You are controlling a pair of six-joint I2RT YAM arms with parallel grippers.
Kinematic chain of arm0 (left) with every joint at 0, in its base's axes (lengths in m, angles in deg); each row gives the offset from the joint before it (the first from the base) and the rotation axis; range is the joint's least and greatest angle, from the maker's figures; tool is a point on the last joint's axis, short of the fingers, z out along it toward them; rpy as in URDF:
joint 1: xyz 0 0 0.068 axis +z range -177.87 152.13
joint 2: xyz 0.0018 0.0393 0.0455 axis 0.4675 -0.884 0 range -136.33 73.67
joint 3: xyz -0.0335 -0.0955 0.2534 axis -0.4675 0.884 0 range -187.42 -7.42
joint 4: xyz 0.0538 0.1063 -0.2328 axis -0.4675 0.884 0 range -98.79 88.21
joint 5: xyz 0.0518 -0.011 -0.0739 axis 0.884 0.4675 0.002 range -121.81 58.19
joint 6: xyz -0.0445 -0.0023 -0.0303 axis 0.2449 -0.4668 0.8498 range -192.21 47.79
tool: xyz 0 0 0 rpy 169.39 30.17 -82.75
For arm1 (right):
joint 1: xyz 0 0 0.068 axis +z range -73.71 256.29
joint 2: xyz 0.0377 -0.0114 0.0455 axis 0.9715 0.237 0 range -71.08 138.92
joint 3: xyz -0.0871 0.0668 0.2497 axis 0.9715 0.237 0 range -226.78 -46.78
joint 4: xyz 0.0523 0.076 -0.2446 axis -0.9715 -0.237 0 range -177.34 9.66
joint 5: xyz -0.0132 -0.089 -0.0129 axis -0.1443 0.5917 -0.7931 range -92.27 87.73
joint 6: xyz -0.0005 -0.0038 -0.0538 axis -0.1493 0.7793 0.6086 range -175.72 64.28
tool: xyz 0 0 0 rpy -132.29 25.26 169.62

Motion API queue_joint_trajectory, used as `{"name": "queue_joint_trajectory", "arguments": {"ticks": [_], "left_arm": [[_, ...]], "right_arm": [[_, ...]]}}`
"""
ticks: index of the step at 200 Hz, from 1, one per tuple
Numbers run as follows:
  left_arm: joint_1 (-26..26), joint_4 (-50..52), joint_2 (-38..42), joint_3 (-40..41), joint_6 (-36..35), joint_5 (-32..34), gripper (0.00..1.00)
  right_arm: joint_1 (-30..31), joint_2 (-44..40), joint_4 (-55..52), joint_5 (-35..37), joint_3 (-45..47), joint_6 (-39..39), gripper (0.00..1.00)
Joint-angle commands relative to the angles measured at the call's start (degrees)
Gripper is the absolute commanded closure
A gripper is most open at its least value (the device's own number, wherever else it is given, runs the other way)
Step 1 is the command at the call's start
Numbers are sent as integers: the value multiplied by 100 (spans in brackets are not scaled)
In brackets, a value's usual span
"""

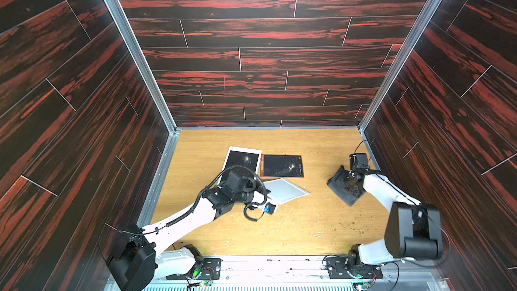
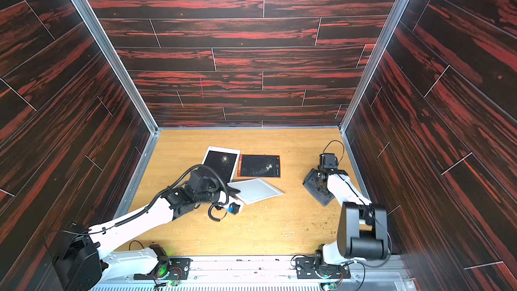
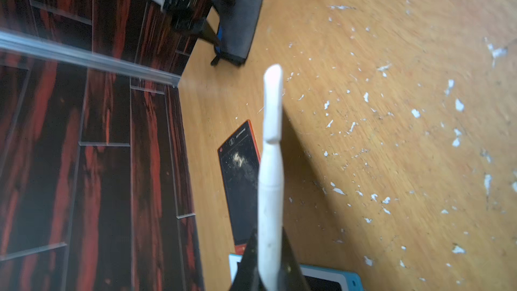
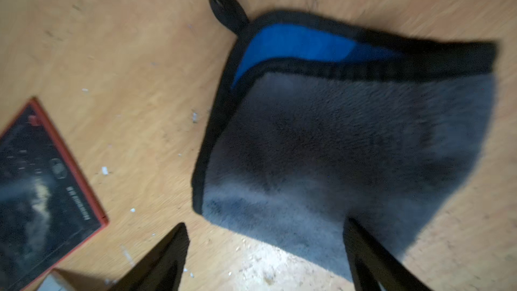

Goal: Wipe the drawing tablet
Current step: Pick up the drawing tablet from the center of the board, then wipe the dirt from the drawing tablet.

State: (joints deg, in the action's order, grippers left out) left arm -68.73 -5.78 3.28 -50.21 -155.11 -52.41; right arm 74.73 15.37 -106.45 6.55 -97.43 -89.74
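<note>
- Tablet (image 1: 285, 191), the pale grey one with a white rim, is in the middle of both top views (image 2: 257, 190), held up above the wooden table (image 1: 307, 230).
- The left gripper (image 1: 267, 191) is closed tight on the tablet's lower-left corner.
- In the left wrist view the tablet (image 3: 271, 163) shows only its thin white edge, going up the middle of the frame, with the gripper (image 3: 268, 236) pinching it at the bottom.
- Two more tablets lie just above it in the frame: one with a white rim (image 1: 243, 160) and one with an orange rim (image 1: 282, 166), side by side.
- Both of these have dark screens with pale smudges.
- A grey cloth (image 1: 347, 195) with a black border lies at the right of the frame, well apart from the tablets.
- The right gripper (image 4: 264, 222) is over the cloth (image 4: 335, 149) with its jaws spread wide, holding nothing.
- A blue bit peeks out under a folded corner of the cloth.
- Little white crumbs (image 3: 414, 113) are dotted over the table.
</note>
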Motion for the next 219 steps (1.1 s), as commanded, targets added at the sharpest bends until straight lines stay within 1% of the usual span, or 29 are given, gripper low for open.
{"name": "queue_joint_trajectory", "arguments": {"ticks": [1,34,75,129,169,181,185,190,199,219], "left_arm": [[-89,-992,228,296,-1108,-218,100],[-267,-1780,337,824,-1116,-193,100],[-550,-2429,447,1453,-1188,-77,100],[-985,-2005,440,1474,-1204,-183,100],[-1253,-1926,388,1552,-1270,-182,100],[-1260,-1938,371,1595,-1311,-183,100],[-1266,-1945,361,1608,-1321,-180,100],[-1285,-1960,345,1615,-1341,-177,100],[-1309,-1999,320,1624,-1343,-160,100],[-1339,-2117,207,1676,-1347,-91,100]], "right_arm": [[-2,314,-43,111,-246,-131,11],[-28,629,-125,425,-316,-139,11],[-99,1022,-88,237,-349,-159,12],[-97,1400,-164,106,-357,-74,18],[-95,1439,-158,-3,-288,-76,28],[-96,1435,-144,2,-274,-103,33],[-93,1436,-135,-17,-270,-100,38],[-93,1436,-129,-28,-276,-104,41],[-96,1427,-108,-72,-278,-95,53],[-94,1355,-96,-135,-278,-80,89]]}}
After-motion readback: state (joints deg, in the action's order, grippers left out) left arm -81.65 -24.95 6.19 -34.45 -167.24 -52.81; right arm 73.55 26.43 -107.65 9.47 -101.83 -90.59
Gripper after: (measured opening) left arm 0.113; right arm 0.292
